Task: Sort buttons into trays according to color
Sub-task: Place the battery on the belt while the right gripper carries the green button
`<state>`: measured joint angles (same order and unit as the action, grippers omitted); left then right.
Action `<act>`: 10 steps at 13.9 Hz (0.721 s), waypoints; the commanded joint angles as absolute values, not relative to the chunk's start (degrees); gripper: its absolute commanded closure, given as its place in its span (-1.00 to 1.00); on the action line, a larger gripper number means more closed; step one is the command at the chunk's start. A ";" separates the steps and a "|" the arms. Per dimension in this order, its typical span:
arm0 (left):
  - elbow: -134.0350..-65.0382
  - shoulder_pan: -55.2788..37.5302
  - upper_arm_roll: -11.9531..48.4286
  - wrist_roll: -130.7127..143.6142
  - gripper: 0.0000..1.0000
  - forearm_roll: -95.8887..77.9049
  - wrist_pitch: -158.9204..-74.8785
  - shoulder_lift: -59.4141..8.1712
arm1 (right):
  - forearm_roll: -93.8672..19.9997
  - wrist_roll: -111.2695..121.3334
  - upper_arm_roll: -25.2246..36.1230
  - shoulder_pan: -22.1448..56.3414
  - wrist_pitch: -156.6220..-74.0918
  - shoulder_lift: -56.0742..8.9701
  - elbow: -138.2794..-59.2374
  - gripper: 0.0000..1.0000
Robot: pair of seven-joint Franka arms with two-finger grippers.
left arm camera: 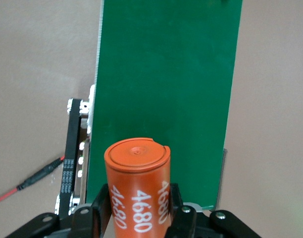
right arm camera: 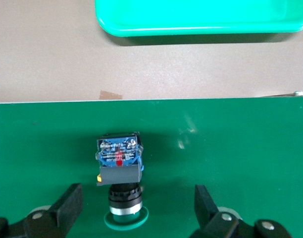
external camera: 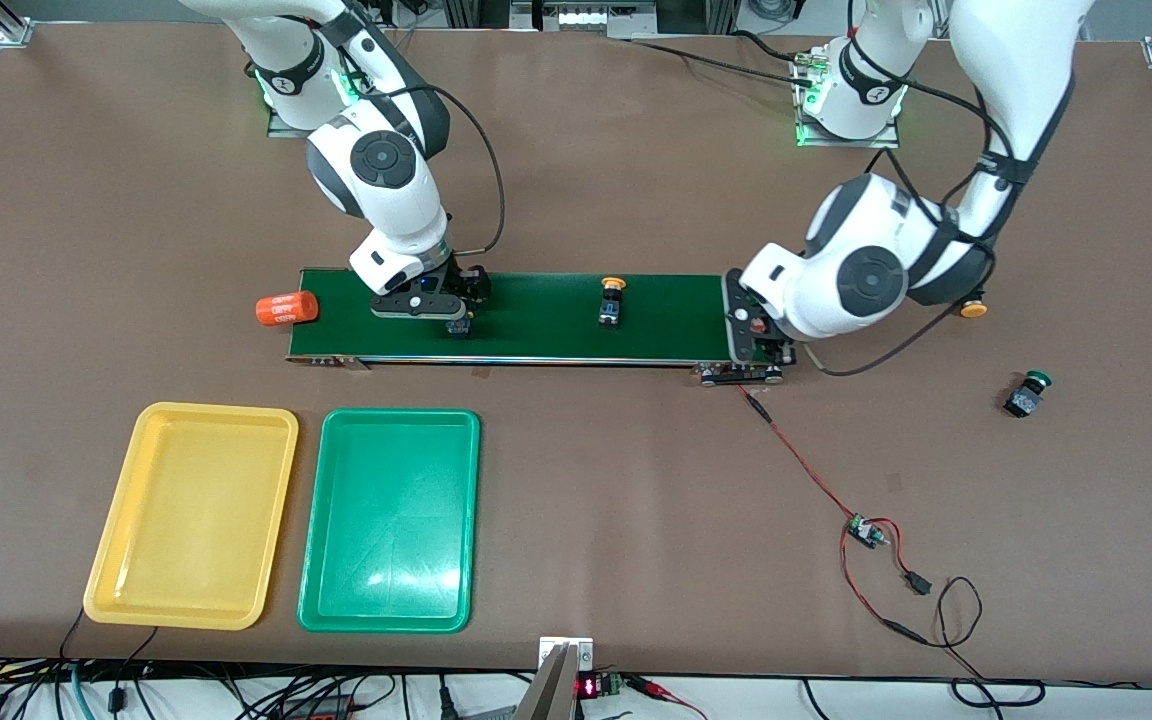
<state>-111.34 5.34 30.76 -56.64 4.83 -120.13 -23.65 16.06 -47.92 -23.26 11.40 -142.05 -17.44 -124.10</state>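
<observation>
Front view: we see the empty green tray point(external camera: 388, 520) nearest, then the belt point(external camera: 536, 318). Our right gripper point(right arm camera: 136, 208) hangs wide open over a green button point(right arm camera: 119, 171), small, light, hard; we should pinch its blocky body. Our left gripper point(left arm camera: 139, 213) holds an orange cylinder point(left arm camera: 139, 186).

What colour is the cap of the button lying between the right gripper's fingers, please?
Dark green; the button shows best in the right wrist view.

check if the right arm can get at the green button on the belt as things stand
Probably yes. The right claw hangs open right over the green button lying on the belt, one finger to each side, and nothing sits between them. Coming straight down should put the button between the fingers.
</observation>
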 commanded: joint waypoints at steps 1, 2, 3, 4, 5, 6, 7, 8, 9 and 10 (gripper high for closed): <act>-112.23 5.01 30.50 -57.22 1.00 7.47 -120.41 -23.20 | 17.84 -47.37 -22.85 11.34 -141.94 -18.28 -123.93 -1.00; -112.32 4.92 30.50 -57.13 1.00 7.47 -120.41 -23.20 | 18.54 -47.37 -22.68 11.34 -142.03 -18.80 -123.93 -1.00; -112.41 4.14 30.50 -57.13 1.00 7.47 -120.41 -23.20 | 19.15 -47.46 -22.15 11.42 -142.29 -19.16 -123.84 -1.00; -112.67 3.61 30.50 -56.95 1.00 7.47 -120.41 -23.46 | 19.60 -47.46 -21.97 11.43 -142.64 -19.60 -123.84 -1.00; -112.76 3.52 30.50 -56.69 1.00 7.47 -120.41 -23.73 | 20.03 -47.37 -21.45 11.43 -142.99 -19.77 -123.84 -0.94; -113.20 3.43 30.50 -56.43 1.00 7.56 -120.50 -23.90 | 20.04 -47.37 -21.27 11.43 -143.26 -19.95 -123.84 -0.83; -113.29 3.17 30.50 -56.25 1.00 7.56 -120.50 -23.91 | 20.04 -47.37 -21.27 11.43 -143.26 -20.04 -123.84 -0.63; -113.55 2.64 30.50 -56.16 1.00 7.73 -120.50 -23.91 | 20.04 -47.37 -21.18 11.43 -143.26 -20.04 -123.84 -0.43; -113.73 2.55 30.50 -56.08 1.00 8.08 -120.41 -23.91 | 20.04 -47.37 -21.18 11.43 -143.26 -20.04 -123.84 -0.18; -114.08 2.20 30.50 -55.99 1.00 8.09 -120.41 -23.91 | 20.04 -47.37 -21.18 11.43 -143.26 -19.95 -123.84 0.03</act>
